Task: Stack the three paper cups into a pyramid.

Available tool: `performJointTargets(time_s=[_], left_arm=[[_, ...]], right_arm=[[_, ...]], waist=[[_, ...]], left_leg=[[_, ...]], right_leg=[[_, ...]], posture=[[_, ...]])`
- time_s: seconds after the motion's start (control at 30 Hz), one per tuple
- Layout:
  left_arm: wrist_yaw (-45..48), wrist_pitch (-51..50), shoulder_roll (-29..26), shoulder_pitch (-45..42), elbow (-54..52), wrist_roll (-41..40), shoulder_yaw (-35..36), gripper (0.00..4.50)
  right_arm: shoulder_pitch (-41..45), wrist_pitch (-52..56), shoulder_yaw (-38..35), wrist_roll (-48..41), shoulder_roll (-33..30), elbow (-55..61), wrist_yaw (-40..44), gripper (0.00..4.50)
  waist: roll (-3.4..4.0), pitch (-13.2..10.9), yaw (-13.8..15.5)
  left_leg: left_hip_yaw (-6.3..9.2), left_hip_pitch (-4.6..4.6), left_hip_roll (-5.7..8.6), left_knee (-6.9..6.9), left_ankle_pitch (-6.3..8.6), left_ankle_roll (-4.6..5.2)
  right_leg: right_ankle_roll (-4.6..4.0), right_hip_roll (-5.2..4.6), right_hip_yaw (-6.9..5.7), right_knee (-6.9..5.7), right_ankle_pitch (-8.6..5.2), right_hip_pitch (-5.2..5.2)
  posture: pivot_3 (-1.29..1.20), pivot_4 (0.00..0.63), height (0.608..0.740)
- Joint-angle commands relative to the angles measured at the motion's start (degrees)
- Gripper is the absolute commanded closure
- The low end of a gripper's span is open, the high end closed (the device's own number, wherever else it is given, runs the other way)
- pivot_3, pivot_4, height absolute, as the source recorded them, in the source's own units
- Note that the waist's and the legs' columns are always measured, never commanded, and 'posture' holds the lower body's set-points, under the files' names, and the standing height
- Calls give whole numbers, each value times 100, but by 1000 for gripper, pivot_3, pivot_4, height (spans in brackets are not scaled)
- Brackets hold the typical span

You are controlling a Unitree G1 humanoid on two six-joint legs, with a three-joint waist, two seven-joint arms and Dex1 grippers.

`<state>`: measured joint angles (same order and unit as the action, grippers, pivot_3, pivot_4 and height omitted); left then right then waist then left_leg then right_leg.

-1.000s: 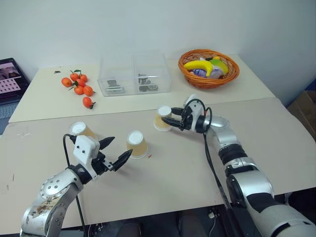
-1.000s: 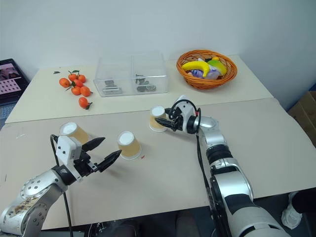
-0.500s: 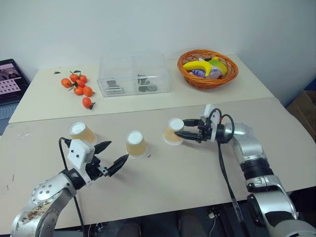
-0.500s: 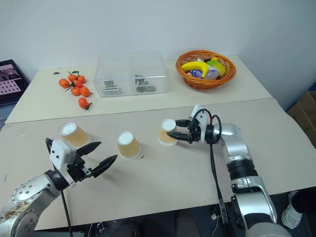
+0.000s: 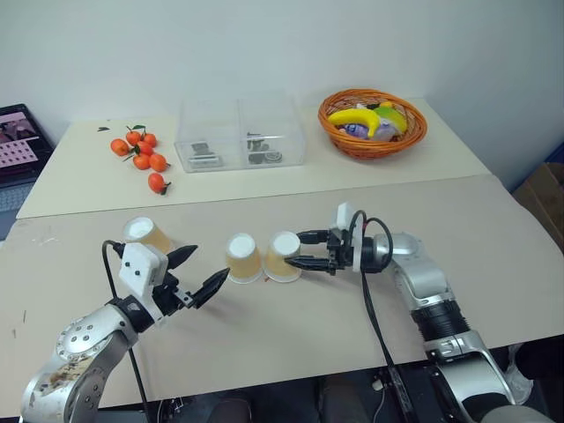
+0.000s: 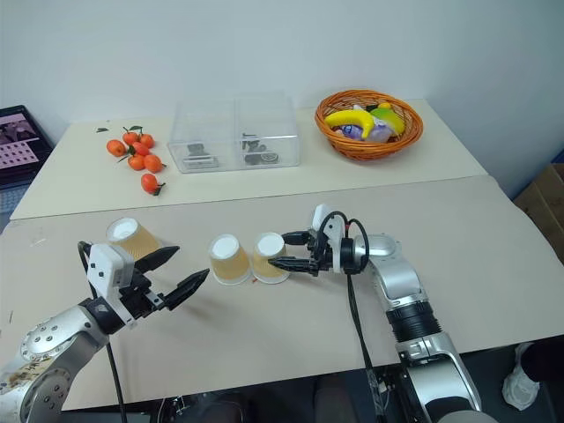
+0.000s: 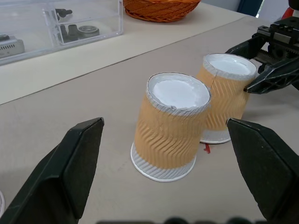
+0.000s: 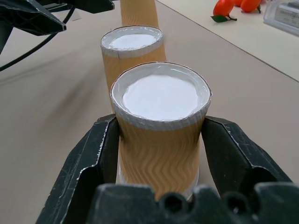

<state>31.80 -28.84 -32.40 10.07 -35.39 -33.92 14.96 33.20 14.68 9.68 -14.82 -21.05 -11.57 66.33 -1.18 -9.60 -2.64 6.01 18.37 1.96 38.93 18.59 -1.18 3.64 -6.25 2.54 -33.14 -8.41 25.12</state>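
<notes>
Three paper cups stand upside down on the tan table (image 5: 291, 352). The left cup (image 5: 146, 233) stands behind my left gripper (image 5: 215, 263), which is open and holds nothing; its fingers point at the middle cup (image 5: 242, 257) from a short way off. My right gripper (image 5: 295, 248) is shut on the third cup (image 5: 282, 256), one finger on each side. In the right wrist view this held cup (image 8: 161, 121) sits right in front of the middle cup (image 8: 133, 49). The two stand side by side and seem to touch.
On the far table stand a wicker basket (image 5: 373, 123) of toy fruit, a clear plastic box (image 5: 240, 132) and a cluster of small oranges (image 5: 141, 154). A dark screen (image 5: 18, 141) shows at the left edge. A seam divides the two tabletops.
My right gripper has carried its cup back toward me and to the left, from the table's middle to right beside the middle cup. The left gripper has stayed in place, open.
</notes>
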Motion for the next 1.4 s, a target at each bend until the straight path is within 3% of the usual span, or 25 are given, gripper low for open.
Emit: performJointTargets(time_s=[0.03, 0.17, 0.23, 0.73, 1.03, 1.23, 1.4], left_arm=[[-57, 123, 32, -3, -205, -10, 96, 0], [-76, 145, 70, -3, -193, 12, 60, 0], [-90, 149, 93, -32, -179, 23, 27, 0], [-88, 44, 194, -277, 133, -247, 181, 0], [-780, -253, 631, 534, 13, -1374, 1520, 0], [-915, -129, 867, 1021, 17, -1376, 1604, 0], [-1172, 117, 966, 854, 290, -1029, 1636, 0]], right_arm=[[75, -149, -41, -33, 53, -32, -83, 2009], [141, -317, -30, 115, 88, -221, -239, 405], [256, -255, -36, 216, 79, -403, -386, 86], [83, 930, -566, -782, -1109, 235, 686, 86], [-109, 1223, -1132, -1212, -1731, 401, 759, 86], [-145, 1330, -1151, -1326, -1704, 797, 591, 86], [-140, 1321, -1057, -1282, -1556, 892, 510, 86]], waist=[[0, 0, 1], [0, 0, 5], [0, 0, 9], [0, 0, 26], [-1, -1, 15], [-3, -1, 32], [-3, -1, 37]], left_leg=[[0, -1, 0, 0, 0, 0], [0, -1, 0, 0, 0, 0], [0, 0, 0, 0, -1, -1], [0, 4, 0, 0, -1, -2], [0, 3, 0, 0, 0, 0], [-1, 0, 0, 2, 0, 0], [-1, -2, 0, 4, 0, -1]], right_leg=[[0, 0, 0, 0, 0, 0], [0, 0, 0, 0, 0, 0], [0, 0, 0, 0, 0, 0], [0, 0, -1, 3, 0, -1], [0, -1, 1, 4, 0, 0], [1, 0, 0, 3, -2, -8], [1, 0, 0, 4, -2, -12]], posture=[[0, 150, 738], [0, 150, 738], [0, 150, 738], [0, 150, 738], [0, 150, 738], [0, 150, 738], [0, 150, 738]])
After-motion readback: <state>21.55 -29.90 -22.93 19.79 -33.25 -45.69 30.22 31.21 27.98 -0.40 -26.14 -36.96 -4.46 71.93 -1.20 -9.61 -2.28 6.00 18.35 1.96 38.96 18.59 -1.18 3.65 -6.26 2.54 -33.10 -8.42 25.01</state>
